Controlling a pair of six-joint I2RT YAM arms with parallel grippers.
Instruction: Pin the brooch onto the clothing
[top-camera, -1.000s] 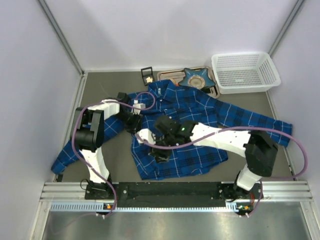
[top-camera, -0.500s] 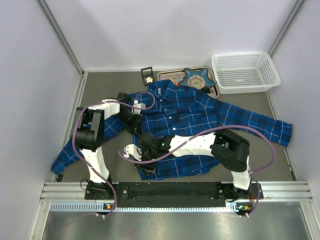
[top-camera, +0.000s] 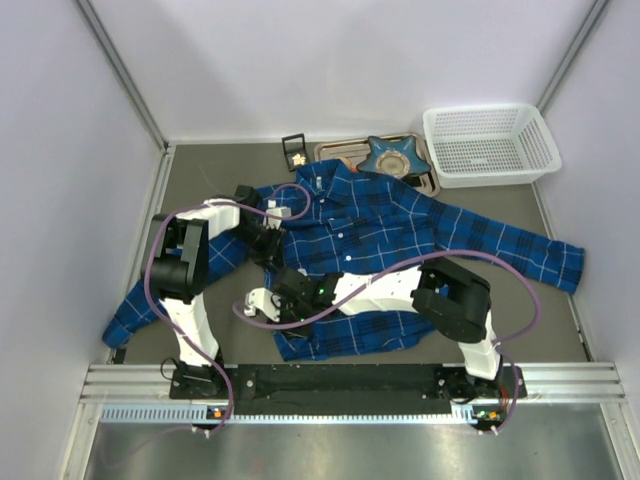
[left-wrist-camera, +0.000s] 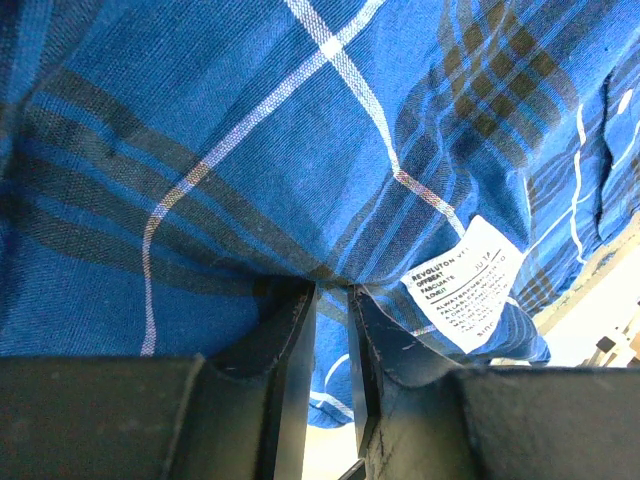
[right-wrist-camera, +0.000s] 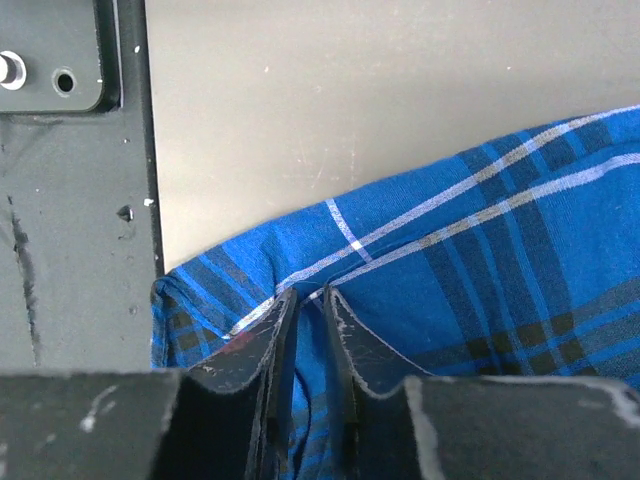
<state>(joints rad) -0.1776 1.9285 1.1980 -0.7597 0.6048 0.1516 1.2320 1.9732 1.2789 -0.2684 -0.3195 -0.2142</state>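
Noting the right jaws have swung across to the near-left hem of the shirt (top-camera: 400, 225) and pinched it, left jaws still clamped on cloth at the shirt's left edge, we judge we're only arranging fabric; the brooch (top-camera: 297, 155) lies in its case (top-camera: 286, 143) beyond the collar.

A plaid shirt (top-camera: 390, 235) lies spread on the table (top-camera: 200, 180), its collar away from the arms. The left hand (top-camera: 268, 243) sits at the shirt's left edge, below the collar. The right hand (top-camera: 268, 305) is at its near left corner. Just beyond the collar stand a small black box (top-camera: 294, 141) holding a pale brooch (top-camera: 298, 156) and a metal tray (top-camera: 345, 150) carrying a blue star-shaped dish (top-camera: 393, 155). A white basket (top-camera: 490, 145) stands beyond the right sleeve.
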